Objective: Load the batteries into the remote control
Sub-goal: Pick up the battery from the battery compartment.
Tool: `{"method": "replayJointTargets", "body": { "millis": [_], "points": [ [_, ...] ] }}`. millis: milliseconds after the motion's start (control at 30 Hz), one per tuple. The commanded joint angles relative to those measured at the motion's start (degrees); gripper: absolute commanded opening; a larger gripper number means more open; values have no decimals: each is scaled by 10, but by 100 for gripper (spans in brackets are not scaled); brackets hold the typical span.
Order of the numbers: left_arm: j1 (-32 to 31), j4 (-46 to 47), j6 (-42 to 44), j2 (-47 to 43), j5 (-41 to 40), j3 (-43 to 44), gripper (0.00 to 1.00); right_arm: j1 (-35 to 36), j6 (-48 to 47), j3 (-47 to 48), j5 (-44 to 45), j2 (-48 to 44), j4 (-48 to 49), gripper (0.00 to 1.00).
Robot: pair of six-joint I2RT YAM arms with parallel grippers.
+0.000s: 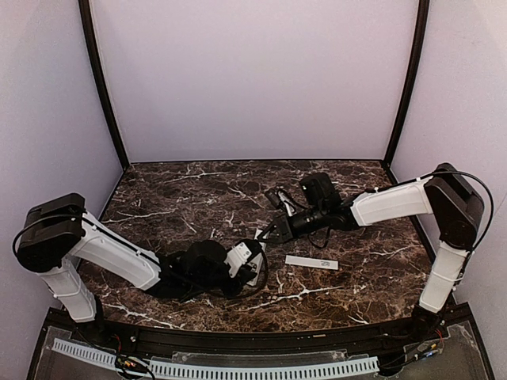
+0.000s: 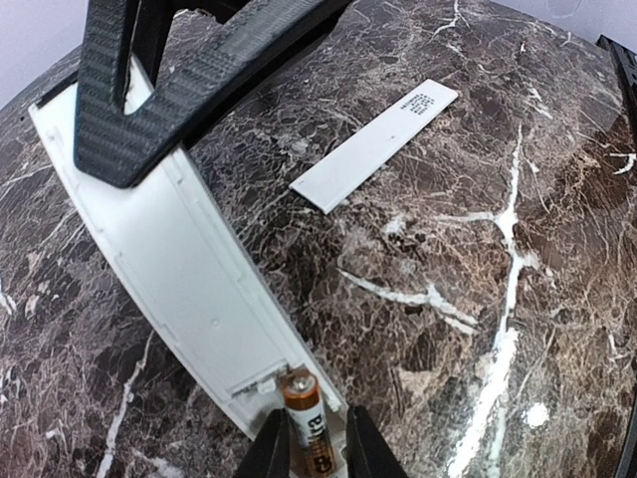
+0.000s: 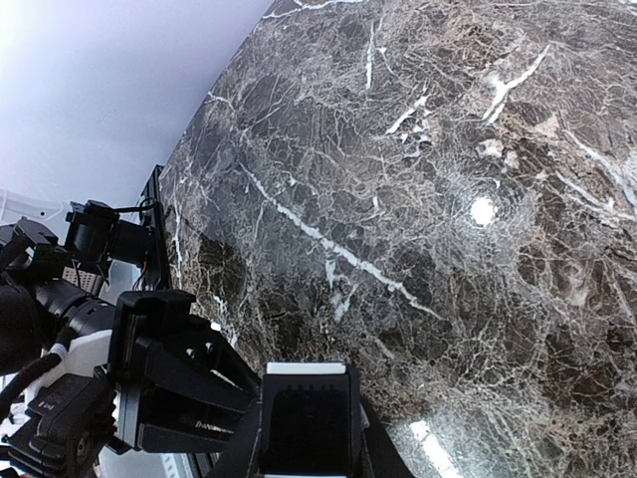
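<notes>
The white remote control [image 2: 169, 239] lies back side up, slanting across the left wrist view, with its battery bay open at the near end. My left gripper [image 2: 317, 433] is shut on a gold-and-dark battery [image 2: 302, 403], whose tip sits in that bay. My right gripper [image 3: 306, 423] is shut on the remote's dark end [image 3: 304, 428], and its finger [image 2: 149, 90] shows clamped on the far end. In the top view both grippers meet at the table's middle, left [image 1: 255, 255] and right [image 1: 273, 229]. No other battery shows.
The flat white cover strip [image 2: 378, 144] with grey print lies on the dark marble table [image 1: 198, 190], just right of the remote, and also shows in the top view [image 1: 311, 262]. The left arm [image 3: 149, 388] crowds the right wrist view's lower left.
</notes>
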Motion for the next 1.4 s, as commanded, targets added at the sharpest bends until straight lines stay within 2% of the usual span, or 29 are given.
{"method": "replayJointTargets", "body": {
  "millis": [0,67,167,333,567,833,1367],
  "points": [
    [-2,-30,20,13,-5,24,21,1,-6,8,-3,10,-8,0],
    [-2,-34,22,16,-7,31,19,1,-6,8,-4,9,-7,0],
    [-2,-30,19,10,-25,29,10,1,-7,8,-6,8,-7,0],
    [-1,8,8,-41,-20,-19,3,-2,-16,4,-13,4,-6,0],
    [5,129,-10,-147,0,-126,2,-11,-16,-15,-44,-5,30,0],
    [22,107,-43,-196,-6,-150,0,-24,34,-27,-109,11,89,0],
    [35,90,-89,-204,-2,-151,0,-38,194,-42,-233,72,260,0]
  ]
}}
